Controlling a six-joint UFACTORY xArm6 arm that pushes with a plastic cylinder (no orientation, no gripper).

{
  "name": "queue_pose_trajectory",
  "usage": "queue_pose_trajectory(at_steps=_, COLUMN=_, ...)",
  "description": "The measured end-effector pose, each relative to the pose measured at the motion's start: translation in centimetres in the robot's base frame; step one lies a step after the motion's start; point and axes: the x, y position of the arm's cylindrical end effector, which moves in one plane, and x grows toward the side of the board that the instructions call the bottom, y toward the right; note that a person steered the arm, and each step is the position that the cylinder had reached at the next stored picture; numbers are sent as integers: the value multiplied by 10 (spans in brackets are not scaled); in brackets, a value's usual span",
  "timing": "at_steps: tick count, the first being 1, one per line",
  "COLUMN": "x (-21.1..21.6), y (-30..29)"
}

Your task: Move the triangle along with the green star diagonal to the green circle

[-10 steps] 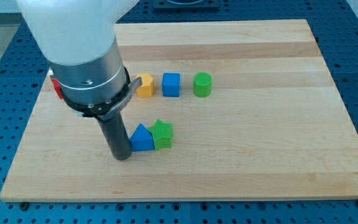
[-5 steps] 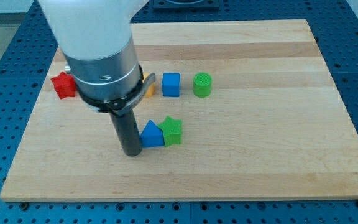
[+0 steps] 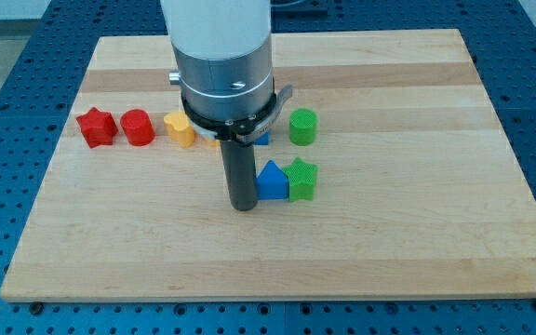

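My tip (image 3: 244, 207) rests on the board against the left side of the blue triangle (image 3: 271, 181). The green star (image 3: 301, 180) touches the triangle's right side. Both sit just below the green circle (image 3: 302, 126), which stands at the view's upper middle. The star is almost directly under the circle, a short gap apart.
A red star (image 3: 95, 127), a red cylinder (image 3: 138, 127) and a yellow block (image 3: 180, 129) stand in a row at the left. A blue cube (image 3: 261, 138) and another yellow block (image 3: 211, 140) are mostly hidden behind the arm. The wooden board (image 3: 417, 214) ends at blue perforated table.
My tip has slid to the view's right, pushing the blue triangle and green star together rightward until they sit under the green circle. The arm now uncovers the red and yellow blocks.
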Motion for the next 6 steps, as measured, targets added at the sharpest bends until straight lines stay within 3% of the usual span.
queue_pose_trajectory(at_steps=6, x=-4, y=43)
